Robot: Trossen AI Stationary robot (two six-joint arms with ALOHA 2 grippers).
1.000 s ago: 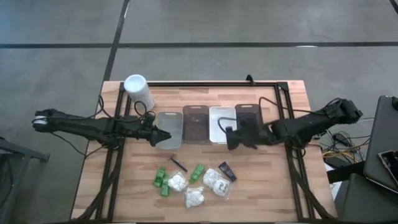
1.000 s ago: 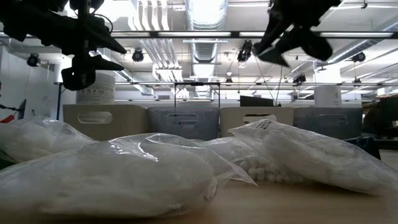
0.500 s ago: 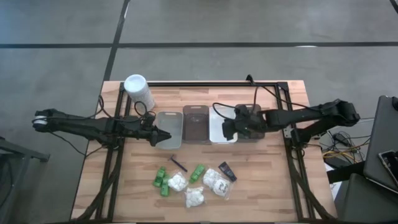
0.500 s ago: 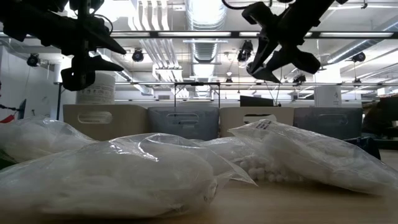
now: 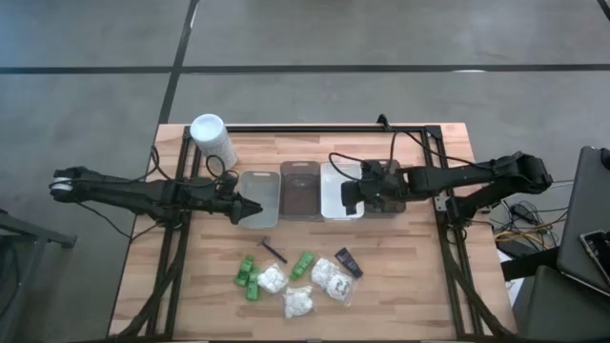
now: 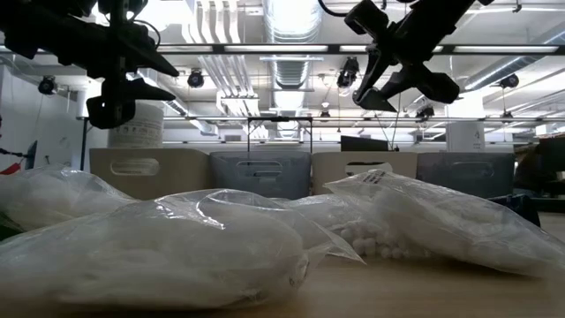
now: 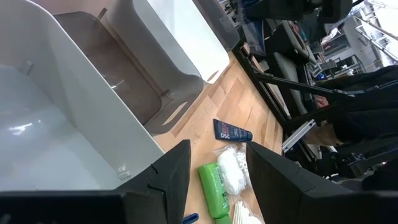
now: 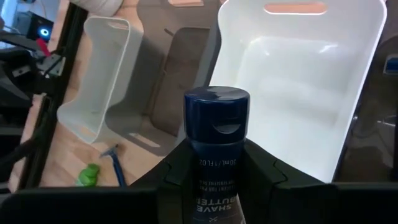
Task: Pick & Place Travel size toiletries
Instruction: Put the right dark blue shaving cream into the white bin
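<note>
My right gripper (image 5: 349,198) is shut on a dark blue tube (image 8: 216,124) with a cap, above the white tray (image 5: 335,181). My left gripper (image 7: 217,149) hangs open with nothing between its fingers, over the pale grey tray (image 5: 263,186). On the near part of the table lie green bottles (image 5: 247,277), white packets (image 5: 332,277), a black tube (image 5: 347,261) and a slim razor (image 5: 273,250). My right gripper pinches the dark blue tube by its body just below the cap (image 8: 194,163), one finger (image 8: 261,168) on each side. The fingers slant down from the table's right side. The cap end (image 8: 216,102) sticks out past the fingertips, and the tube hangs clear above the white tray.
Four trays stand side by side mid-table, among them a brown one (image 5: 299,191) and a dark one (image 5: 383,171). A tall white container (image 5: 213,140) stands at the far left corner. A black frame (image 5: 315,128) runs along the far edge.
My right gripper has swung toward the table's far edge with the tube, and has rolled somewhat. It has nearly stopped over the last half second.
</note>
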